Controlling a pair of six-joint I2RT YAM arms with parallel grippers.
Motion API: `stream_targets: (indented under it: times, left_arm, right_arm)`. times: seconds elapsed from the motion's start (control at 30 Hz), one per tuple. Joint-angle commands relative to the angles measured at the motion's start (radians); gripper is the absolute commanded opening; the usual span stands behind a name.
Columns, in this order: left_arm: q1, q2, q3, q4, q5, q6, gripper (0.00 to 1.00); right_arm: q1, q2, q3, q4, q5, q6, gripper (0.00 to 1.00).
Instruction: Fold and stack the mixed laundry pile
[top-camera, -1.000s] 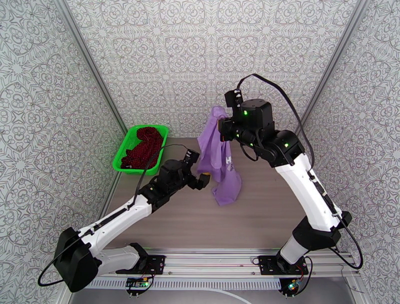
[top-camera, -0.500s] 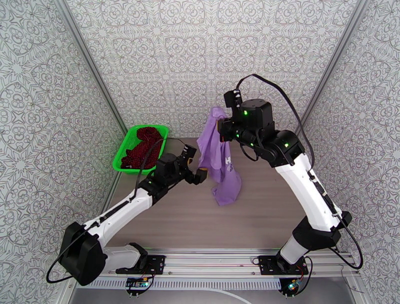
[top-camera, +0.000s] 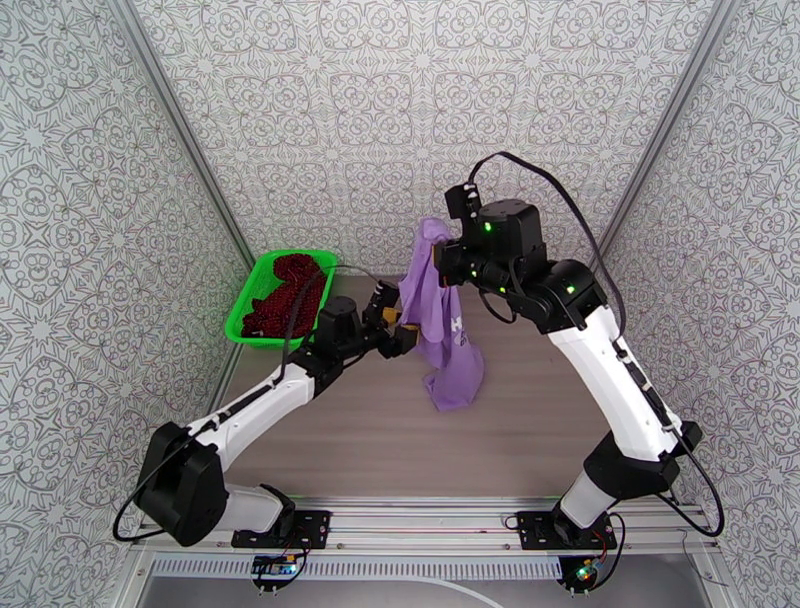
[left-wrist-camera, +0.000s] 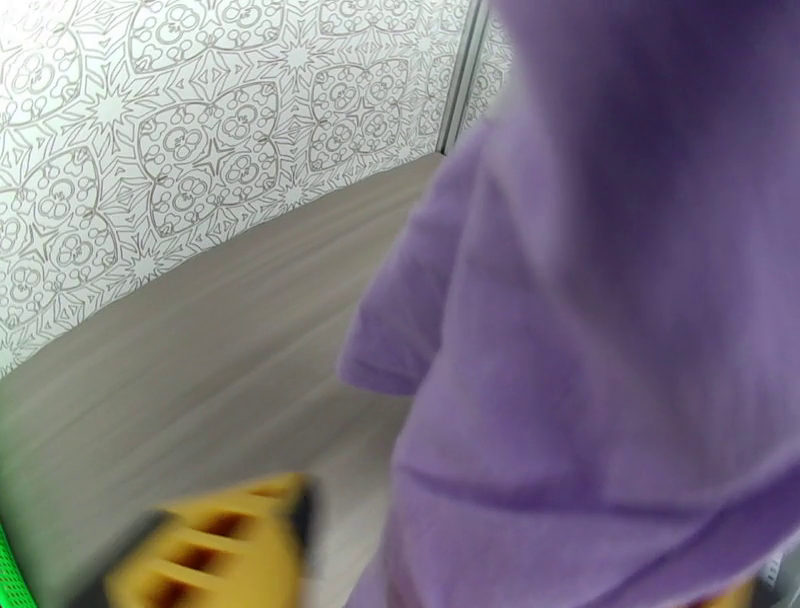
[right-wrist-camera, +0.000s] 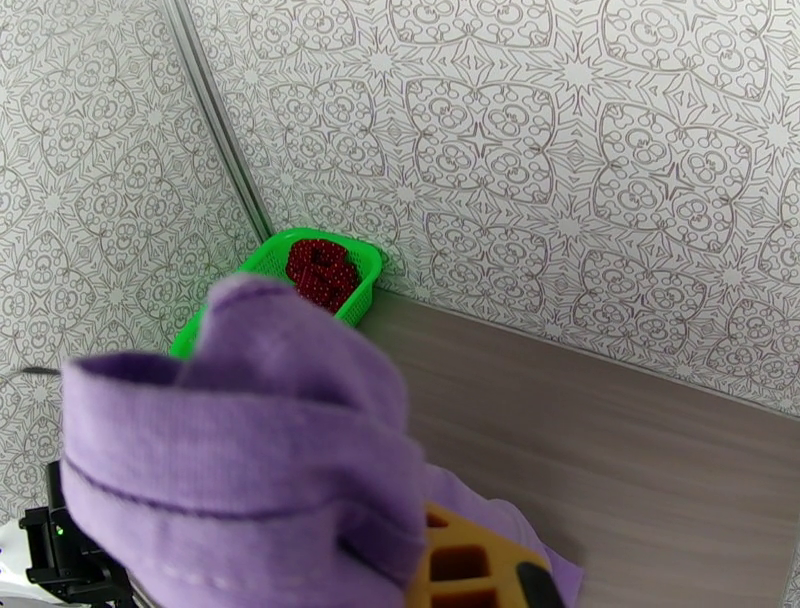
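Observation:
A lavender-purple T-shirt (top-camera: 447, 345) hangs from my right gripper (top-camera: 438, 243), which is shut on its bunched top, high above the wooden table. Its lower end rests on the table. In the right wrist view the cloth (right-wrist-camera: 250, 440) drapes over a yellow finger (right-wrist-camera: 465, 565). My left gripper (top-camera: 400, 332) is at the shirt's left edge, partway down. In the left wrist view the fabric (left-wrist-camera: 600, 300) lies between the jaws and one blurred yellow finger (left-wrist-camera: 220, 550) shows beside it. How tightly they close is unclear. The dark red patterned garment (top-camera: 285, 295) lies in the basket.
The bright green mesh basket (top-camera: 243, 300) stands at the table's far left corner against the patterned wall, also seen in the right wrist view (right-wrist-camera: 368, 268). Bare wooden tabletop (top-camera: 400, 440) stretches in front of the hanging shirt. Patterned walls close in three sides.
My left arm has stretched forward and right, bringing its gripper from short of the shirt to its left edge, jaws narrowing. The right arm and shirt have barely moved.

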Motion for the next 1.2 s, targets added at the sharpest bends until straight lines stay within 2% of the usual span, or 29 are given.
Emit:
stream_targets:
  times: [0.0,0.07,0.23,0.33,0.43,0.57,0.67,0.83,1.03,1.17]
  left_arm:
    - [0.015,0.008,0.051,0.046,-0.010,-0.034,0.00]
    - [0.016,-0.009,0.065,0.032,-0.073,-0.034,0.00]
    - [0.049,-0.120,0.152,-0.108,-0.436,-0.043,0.00]
    - [0.123,-0.160,0.290,-0.263,-0.504,-0.053,0.00]
    - [0.177,-0.168,0.432,-0.383,-0.538,-0.040,0.00]
    - [0.231,-0.162,0.581,-0.471,-0.548,-0.033,0.00]
    - [0.264,-0.160,0.674,-0.524,-0.557,-0.022,0.00]
    - [0.319,-0.168,0.793,-0.608,-0.558,0.018,0.00]
    - [0.379,-0.172,0.900,-0.701,-0.560,0.083,0.00]
    - [0.400,-0.165,0.943,-0.727,-0.557,0.118,0.00]
  right_arm:
    - [-0.007,0.004,0.027,-0.003,-0.019,0.018,0.00]
    - [-0.006,-0.007,0.010,-0.002,-0.018,0.021,0.00]
    - [-0.006,-0.080,-0.082,0.000,-0.045,0.019,0.00]
    - [-0.006,-0.140,-0.178,0.015,-0.132,0.027,0.00]
    - [0.000,-0.176,-0.287,0.089,-0.308,0.084,0.00]
    - [0.080,-0.156,-0.361,0.229,-0.463,0.164,0.00]
    - [0.169,-0.074,-0.282,0.270,-0.520,0.188,0.00]
    - [0.294,0.105,-0.034,0.266,-0.579,0.217,0.00]
    - [0.380,0.292,0.274,0.246,-0.666,0.268,0.00]
    - [0.402,0.346,0.361,0.260,-0.716,0.308,0.00]
